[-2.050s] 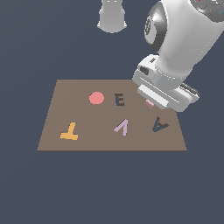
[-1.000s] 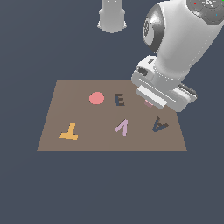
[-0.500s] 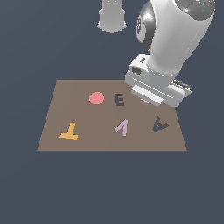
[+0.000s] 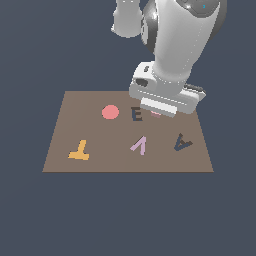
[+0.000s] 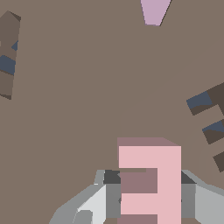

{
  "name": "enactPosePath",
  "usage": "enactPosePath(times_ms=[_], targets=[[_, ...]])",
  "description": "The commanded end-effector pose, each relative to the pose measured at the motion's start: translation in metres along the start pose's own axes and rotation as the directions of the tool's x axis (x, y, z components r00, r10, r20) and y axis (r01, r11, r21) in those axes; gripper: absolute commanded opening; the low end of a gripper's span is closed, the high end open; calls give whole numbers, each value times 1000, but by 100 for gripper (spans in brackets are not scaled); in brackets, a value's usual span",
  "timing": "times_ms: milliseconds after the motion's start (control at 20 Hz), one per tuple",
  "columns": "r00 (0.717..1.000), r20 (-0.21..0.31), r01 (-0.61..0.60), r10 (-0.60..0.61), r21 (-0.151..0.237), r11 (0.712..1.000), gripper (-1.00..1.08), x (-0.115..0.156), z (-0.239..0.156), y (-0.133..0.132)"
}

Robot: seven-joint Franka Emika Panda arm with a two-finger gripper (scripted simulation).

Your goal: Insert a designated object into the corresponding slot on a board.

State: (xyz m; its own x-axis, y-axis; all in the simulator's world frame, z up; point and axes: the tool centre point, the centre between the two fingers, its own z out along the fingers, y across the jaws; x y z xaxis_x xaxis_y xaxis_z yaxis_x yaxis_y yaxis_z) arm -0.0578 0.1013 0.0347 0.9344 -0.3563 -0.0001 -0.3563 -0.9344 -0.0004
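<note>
Pink E [image 5: 151, 181] gripped by closed hand [image 5: 148, 192] over board [image 4: 125, 160], beside slot [image 4: 137, 114]

- the arm's pincer [image 4: 161, 111] hangs low over the brown board [image 4: 100, 160], just beside the dark e slot [image 4: 137, 114]
- pink sliver [image 4: 156, 113] peeks beneath

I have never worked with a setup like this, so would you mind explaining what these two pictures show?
Both are simulator renders of one robot arm. The exterior view looks at the whole scene: the white arm reaches down over a flat brown board. On the board lie a red disc, an orange T, a lilac V, a dark A mark and a dark E-shaped slot. The wrist view comes from a camera on the arm, looking down past its end effector, whose fingers sit on either side of a pink E block. The block is gripped.
</note>
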Motion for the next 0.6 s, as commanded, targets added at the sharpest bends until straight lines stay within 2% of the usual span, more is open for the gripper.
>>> enactPosePath(times_ms=[0, 550], targets=[[997, 0, 75, -75, 0, 997, -100, 3, -1, 12], [948, 0, 320, -320, 0, 948, -100, 22, -4, 48]])
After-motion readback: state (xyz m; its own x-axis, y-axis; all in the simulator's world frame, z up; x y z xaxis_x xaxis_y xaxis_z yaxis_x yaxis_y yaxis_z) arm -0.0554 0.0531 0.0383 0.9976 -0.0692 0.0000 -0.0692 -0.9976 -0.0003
